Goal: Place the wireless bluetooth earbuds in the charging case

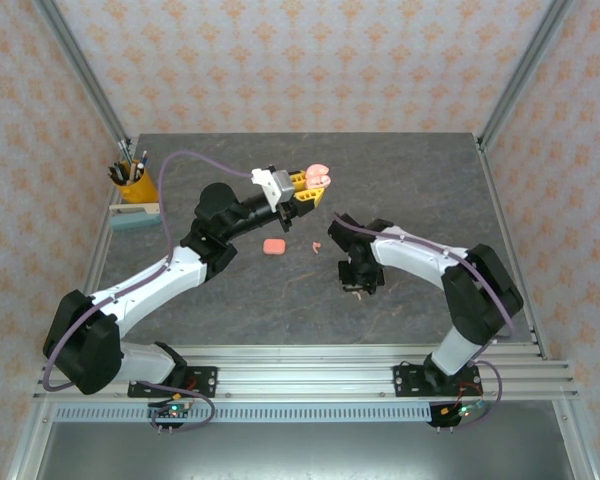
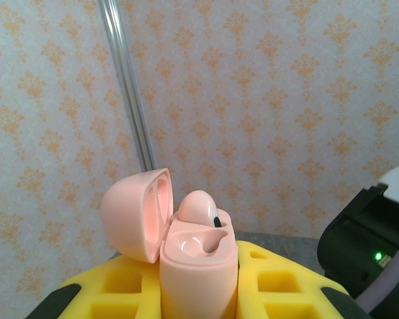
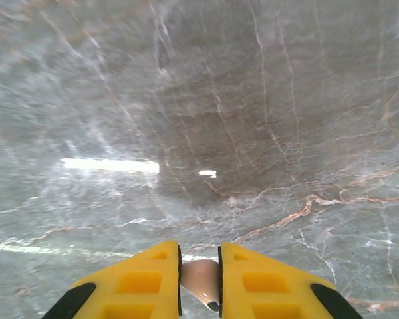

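Table (image 1: 410,180): dark grey, marble-veined top. A yellow pen cup (image 1: 133,183) stood upright at the left rear, holding pens. A pale rectangular block (image 1: 135,217) lay just in front of it. Near centre lay a closed pink charging case (image 1: 274,246), with a tiny pale-pink earbud (image 1: 317,245) close on its right, not touching.

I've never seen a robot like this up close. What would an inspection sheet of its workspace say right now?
Surface: grey marbled table.
Job's things: open charging case with a seated earbud and one socket empty; a held earbud; a loose earbud and a closed pink case lying on the table.
Clutter: yellow pen cup, with a pale block beside it.
Grippers: left gripper is clamped on the open charging case, raised above the table; right gripper is pinching the held earbud.
Cables: purple cables run along both arms.
Surroundings: patterned walls and metal frame posts.
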`<state>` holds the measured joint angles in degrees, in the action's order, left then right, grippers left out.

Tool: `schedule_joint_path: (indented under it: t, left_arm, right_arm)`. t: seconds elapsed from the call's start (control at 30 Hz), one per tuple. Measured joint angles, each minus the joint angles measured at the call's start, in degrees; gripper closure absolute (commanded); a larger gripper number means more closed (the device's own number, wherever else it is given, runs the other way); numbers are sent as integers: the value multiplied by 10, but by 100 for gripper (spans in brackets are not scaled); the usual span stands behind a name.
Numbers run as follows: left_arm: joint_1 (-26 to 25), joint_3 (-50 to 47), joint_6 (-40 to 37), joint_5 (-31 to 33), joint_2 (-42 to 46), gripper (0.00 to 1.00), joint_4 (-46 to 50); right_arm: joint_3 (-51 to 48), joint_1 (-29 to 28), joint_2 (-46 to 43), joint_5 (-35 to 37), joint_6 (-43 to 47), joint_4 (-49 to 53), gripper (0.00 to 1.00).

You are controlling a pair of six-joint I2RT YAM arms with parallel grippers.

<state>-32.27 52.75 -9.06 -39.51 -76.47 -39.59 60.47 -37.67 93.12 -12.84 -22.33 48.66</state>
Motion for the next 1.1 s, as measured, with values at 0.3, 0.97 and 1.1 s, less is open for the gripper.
schedule_joint_path:
  t: [0.3, 0.97, 1.1]
  left_arm:
    - [0, 0, 0, 22, 0, 100, 0]
    - [5, 1, -13, 55, -5, 100, 8]
    - [5, 14, -10, 51, -24, 100, 9]
  right_arm:
    - [110, 25, -106, 14, -10, 39, 82]
    - [488, 64, -162, 54, 25, 103, 81]
    - [537, 64, -150, 46, 31, 82, 80]
